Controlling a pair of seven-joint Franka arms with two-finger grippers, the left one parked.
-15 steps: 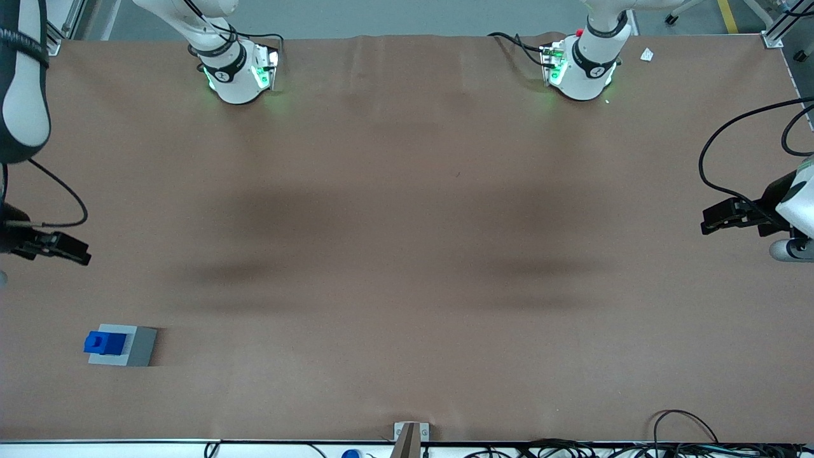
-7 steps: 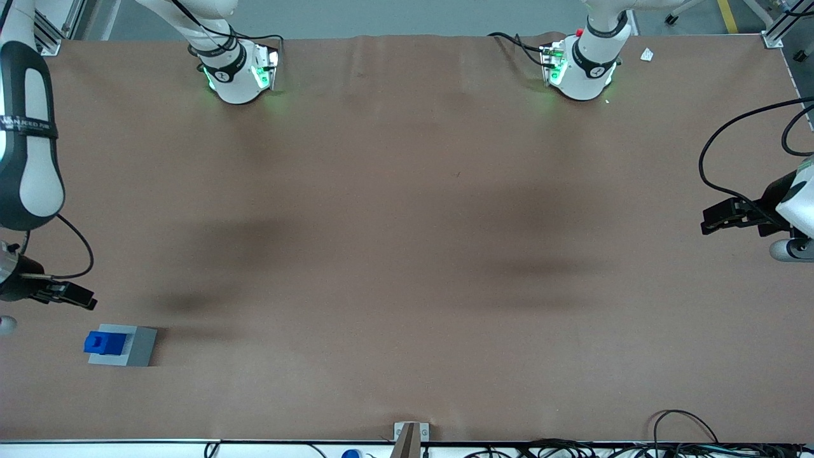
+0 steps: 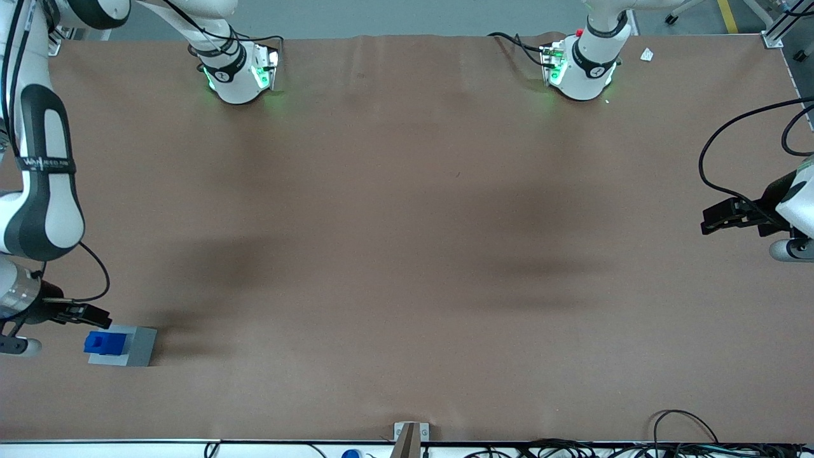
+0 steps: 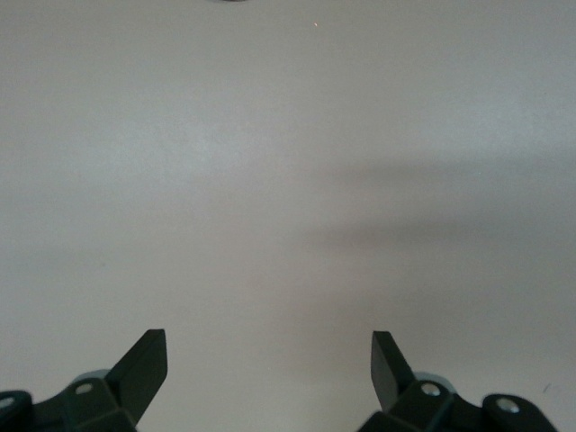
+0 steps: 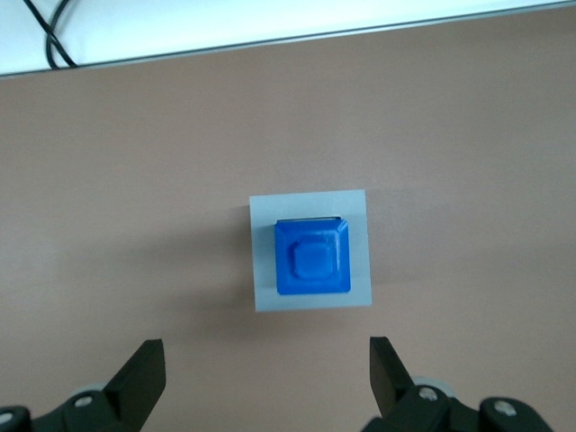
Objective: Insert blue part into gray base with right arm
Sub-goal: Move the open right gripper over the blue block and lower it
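Front view: the right arm [image 3: 39,191] comes in at the working arm's end of the bench [image 3: 407,254], and part of it is cut off by the picture's edge. Its hand [image 3: 95,313] hangs well above the blue part [image 3: 105,342], a little farther from the front camera than the part. From here the fingers merge into one dark shape, so their spacing cannot be read. The blue part sits in the gray base [image 3: 127,346], standing up out of the base's top. Its lower portion is hidden inside the base, so how deep it sits cannot be told. A black cable [image 3: 95,280] loops from the wrist, near the hand.

Right wrist view: the hand [image 5: 265,382] is spread wide with nothing between its fingers [image 5: 144,373]. Only the two finger ends show; the rest is cut off. Past the fingertips, apart from them, the blue part [image 5: 311,257] lies seated in the gray base [image 5: 310,261], the base's rim showing on all sides of it. The part's upper face carries a raised square. A pale strip and a dark cable [image 5: 49,36] run along the bench edge, well apart from the hand.

Left wrist view: only plain bench surface [image 4: 288,180] and soft shadows show.
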